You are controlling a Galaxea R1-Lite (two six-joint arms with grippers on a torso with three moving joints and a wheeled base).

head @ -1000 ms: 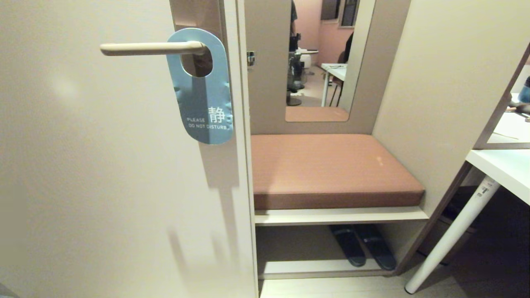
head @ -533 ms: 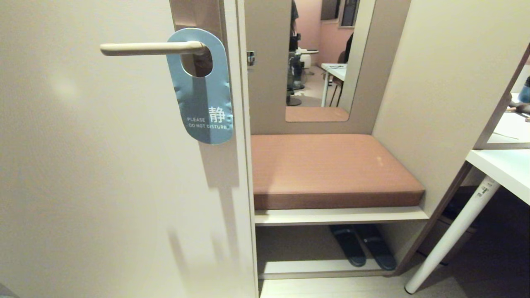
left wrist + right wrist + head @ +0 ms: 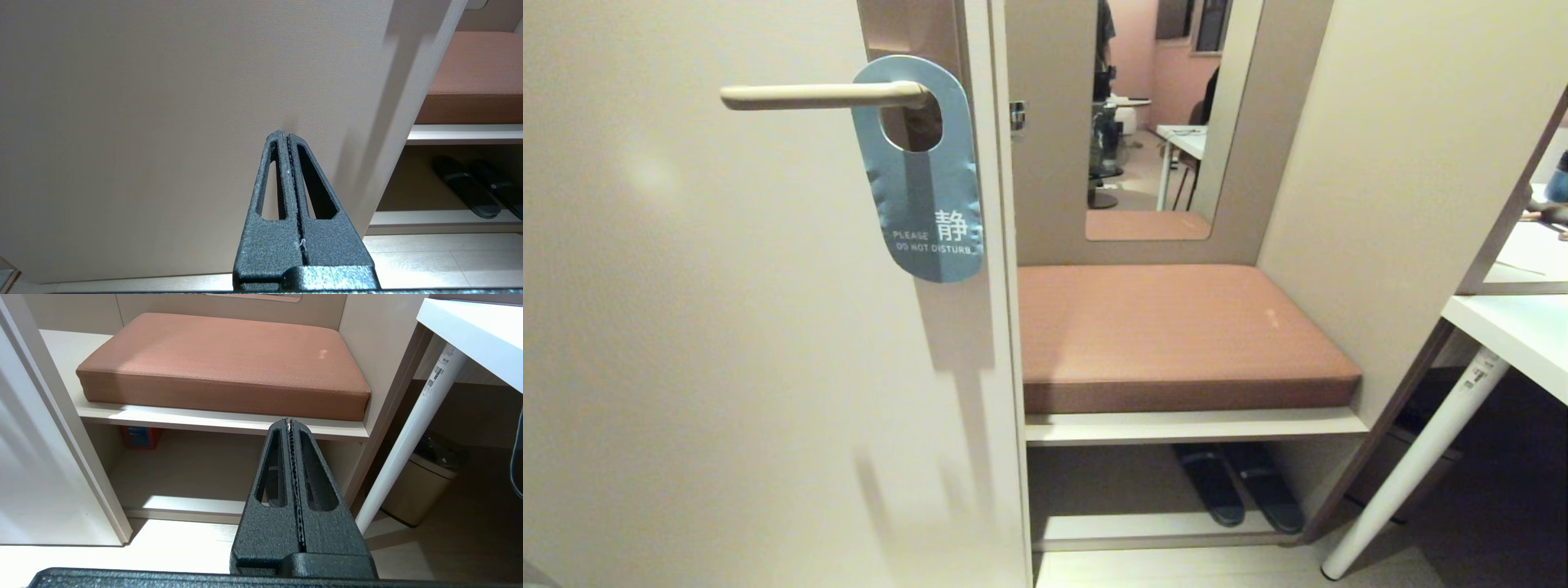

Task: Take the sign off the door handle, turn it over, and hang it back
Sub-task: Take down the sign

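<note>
Your head view cuts off the top of the tall brown-grey plate (image 3: 907, 33) behind the slim cream-beige lever door handle (image 3: 821, 95), and neither arm shows there. The rounded blue card sign (image 3: 920, 175) hangs on that handle by its hole, "PLEASE DO NOT DISTURB" facing you; its other side is hidden. The left pincer (image 3: 288, 141) is closed on nothing, low before the plain beige door (image 3: 163, 102). The right pincer (image 3: 289, 424) is likewise closed and empty (pointing at the bench). A terracotta cushion (image 3: 1176, 327) lies on that shelf, dark slippers (image 3: 1237, 486) beneath, a white tabletop (image 3: 1515, 331) at right.
</note>
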